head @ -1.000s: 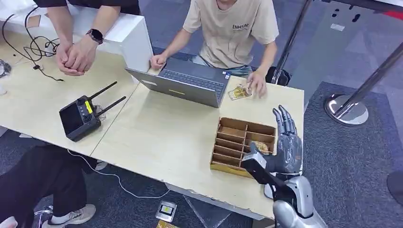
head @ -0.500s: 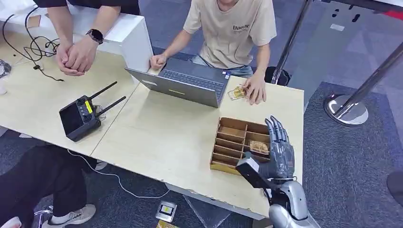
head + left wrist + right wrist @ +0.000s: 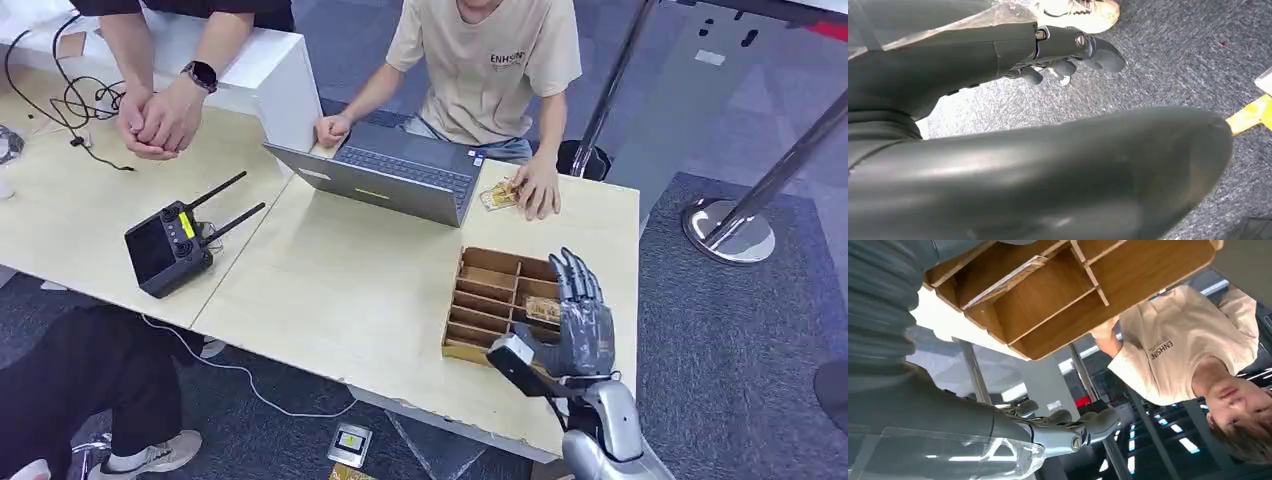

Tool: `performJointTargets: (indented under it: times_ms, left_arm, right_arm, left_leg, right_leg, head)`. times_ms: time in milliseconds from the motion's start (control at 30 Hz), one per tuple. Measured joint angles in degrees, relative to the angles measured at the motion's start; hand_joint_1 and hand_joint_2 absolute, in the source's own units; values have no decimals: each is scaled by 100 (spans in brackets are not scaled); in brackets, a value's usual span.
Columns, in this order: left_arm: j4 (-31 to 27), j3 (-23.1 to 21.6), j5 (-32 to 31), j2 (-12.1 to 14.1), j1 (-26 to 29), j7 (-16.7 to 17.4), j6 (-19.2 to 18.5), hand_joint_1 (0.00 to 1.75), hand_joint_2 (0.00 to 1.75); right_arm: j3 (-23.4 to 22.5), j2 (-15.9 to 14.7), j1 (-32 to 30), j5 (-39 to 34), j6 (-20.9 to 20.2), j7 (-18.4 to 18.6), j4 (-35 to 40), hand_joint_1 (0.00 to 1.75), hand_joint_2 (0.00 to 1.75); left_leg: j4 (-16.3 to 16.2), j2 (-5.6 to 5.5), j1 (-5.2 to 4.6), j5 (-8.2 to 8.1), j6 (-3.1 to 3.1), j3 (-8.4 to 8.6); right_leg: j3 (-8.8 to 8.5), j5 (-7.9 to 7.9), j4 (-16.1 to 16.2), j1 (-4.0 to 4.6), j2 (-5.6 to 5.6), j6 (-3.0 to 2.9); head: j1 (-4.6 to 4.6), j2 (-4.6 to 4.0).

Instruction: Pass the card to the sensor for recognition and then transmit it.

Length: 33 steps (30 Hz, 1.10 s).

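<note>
Right hand (image 3: 580,320) spread above the wooden divided tray (image 3: 487,287), holding nothing.

A pale card with a yellow-brown printed pattern (image 3: 543,309) lies flat in a right-column compartment of the tray, just at nine o'clock of the hand's fingers; its print is too small to read. Another yellowish card in a clear sleeve (image 3: 499,195) lies on the light wooden table (image 3: 350,290) at twelve o'clock of the tray, under the hand of a person in a beige T-shirt (image 3: 490,50) lettered "ENHSIN…". The left hand (image 3: 1068,55) hangs over grey carpet, fingers loosely curled and holding nothing. A grey laptop (image 3: 385,180) sits at eleven o'clock.
</note>
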State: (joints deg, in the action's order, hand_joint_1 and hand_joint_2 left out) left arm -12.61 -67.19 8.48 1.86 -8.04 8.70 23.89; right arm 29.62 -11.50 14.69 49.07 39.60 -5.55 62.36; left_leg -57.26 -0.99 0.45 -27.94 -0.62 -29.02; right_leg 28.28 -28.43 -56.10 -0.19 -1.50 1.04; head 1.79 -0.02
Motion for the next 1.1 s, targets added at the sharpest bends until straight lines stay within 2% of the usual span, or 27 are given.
performJointTargets:
  times_ms: [500, 667, 1100]
  left_arm:
    - [0, 0, -7, 2, 1, 20, -4, 0, 0]
    - [0, 0, -11, 2, 1, 22, -4, 0, 0]
    - [0, 2, -15, 2, 4, 26, -4, 0, 0]
  right_arm:
    - [-15, 42, 2, 192, 4, 28, -269, 0, 175]
    - [-33, 46, 1, 496, 7, 133, -326, 0, 175]
    - [-271, 92, 2, 666, 7, 201, -393, 0, 175]
  left_leg:
    - [0, 0, 0, 0, 0, 0]
    - [0, 0, 0, 0, 0, 0]
    - [0, 0, 0, 0, 0, 0]
  right_leg:
    - [0, 0, 0, 0, 0, 0]
    - [0, 0, 0, 0, 0, 0]
    - [0, 0, 0, 0, 0, 0]
  head:
    - [0, 0]
    - [0, 0]
    - [0, 0]
